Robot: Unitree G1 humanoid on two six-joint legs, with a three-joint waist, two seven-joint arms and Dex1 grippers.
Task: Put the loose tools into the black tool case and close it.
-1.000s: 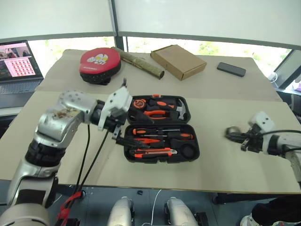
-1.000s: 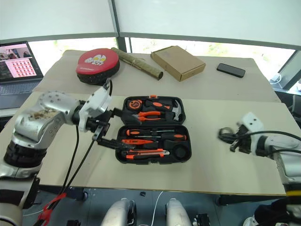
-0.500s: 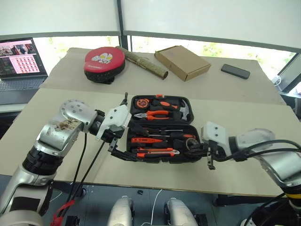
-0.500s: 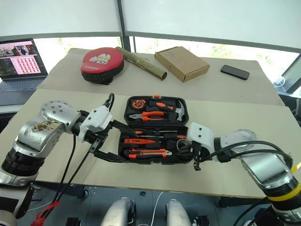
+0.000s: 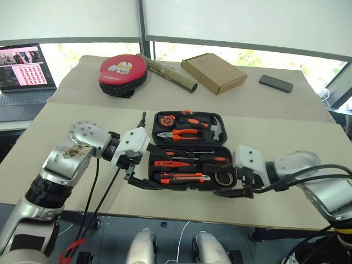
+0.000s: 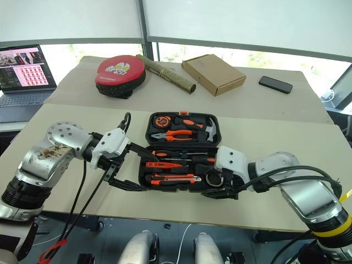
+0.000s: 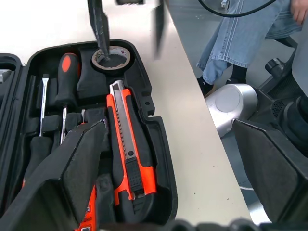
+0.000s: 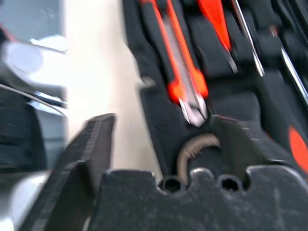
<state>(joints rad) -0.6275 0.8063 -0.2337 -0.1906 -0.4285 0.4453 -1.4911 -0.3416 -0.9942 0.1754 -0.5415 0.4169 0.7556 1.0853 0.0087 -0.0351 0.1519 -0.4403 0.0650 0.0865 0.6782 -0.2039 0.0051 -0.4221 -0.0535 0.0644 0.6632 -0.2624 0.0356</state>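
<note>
The black tool case [image 5: 153, 122] lies open at the table's middle. Its near half holds two orange-and-black screwdrivers [image 5: 212, 158], an orange tester [image 5: 169, 164], the utility knife [image 7: 126, 144] and the tape roll [image 7: 122, 57] in the near right corner slot. My right gripper [image 5: 220, 185] is open at that corner, with one finger in the roll's hole and the other outside the case's near edge. My left gripper [image 6: 146, 173] is open across the case's near left corner, one finger over the tools and one along the front edge.
Orange pliers [image 5: 184, 132] and a hammer [image 5: 217, 129] sit in the case's far half. A red round pad [image 5: 122, 74], a rolled mat [image 5: 168, 74], a cardboard box [image 5: 213, 71] and a phone [image 5: 275, 83] lie at the back, a laptop [image 5: 25, 71] far left. A person's jeans [image 7: 240, 33] stand beyond the table's front edge.
My right arm swung in from the right with the tape roll to the case's near right corner, then opened, leaving the roll in its slot. The left gripper moved a little toward the table's front edge.
</note>
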